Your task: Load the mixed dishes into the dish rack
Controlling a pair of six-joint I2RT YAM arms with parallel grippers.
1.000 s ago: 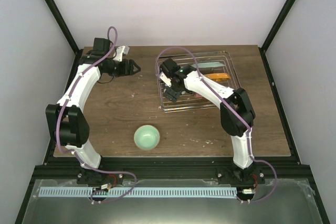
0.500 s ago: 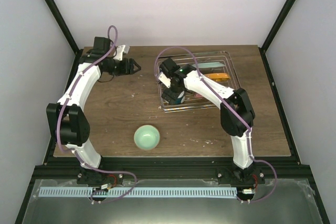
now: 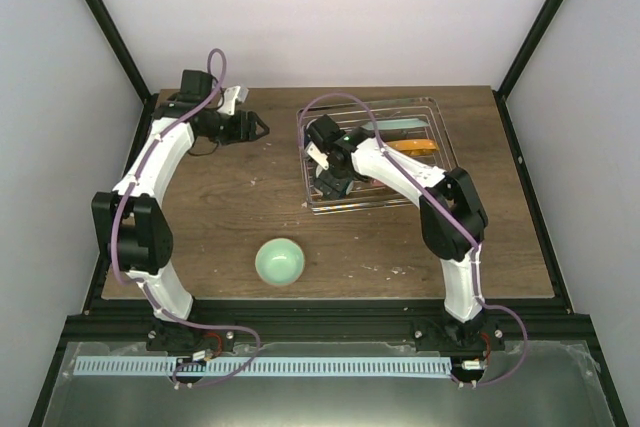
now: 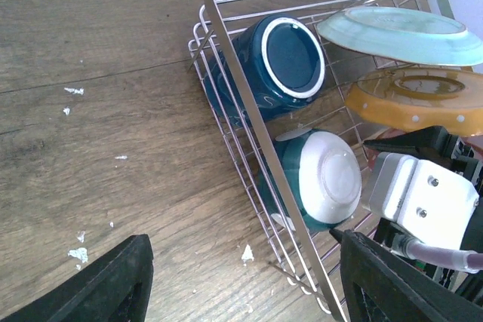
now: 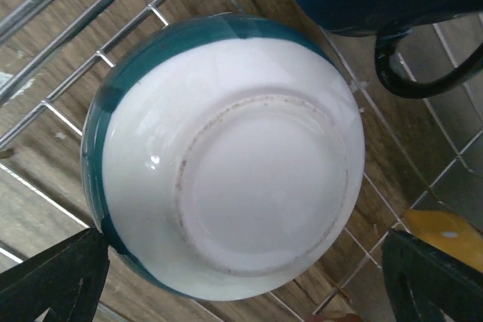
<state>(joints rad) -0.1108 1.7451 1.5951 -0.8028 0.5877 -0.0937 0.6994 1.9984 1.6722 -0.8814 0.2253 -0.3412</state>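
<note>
The chrome dish rack [image 3: 440, 162] stands at the back right and also shows in the left wrist view [image 4: 226, 50]. In it a dark blue mug [image 4: 268, 69] stands upside down. A cream-white bowl [image 5: 226, 186] with a teal rim sits upside down beside it [image 4: 324, 175]. A mint-green plate [image 4: 400, 34] and a white-dotted plate [image 4: 415, 99] that looks orange stand behind. The mint-green bowl [image 3: 279, 261] sits on the table at the front. My right gripper [image 5: 241, 284] is open just above the cream-white bowl, jaws wide on either side [image 3: 331, 184]. My left gripper [image 3: 258, 128] is open and empty, left of the rack [image 4: 241, 292].
The wooden table [image 3: 210, 207] carries small white specks [image 4: 75, 233]. Black frame posts [image 3: 100, 17] rise at the back corners. The rack's left wall [image 4: 249, 133] lies close in front of my left gripper.
My right gripper has shifted slightly over the rack's left end, above the upside-down bowl. The left arm has barely moved.
</note>
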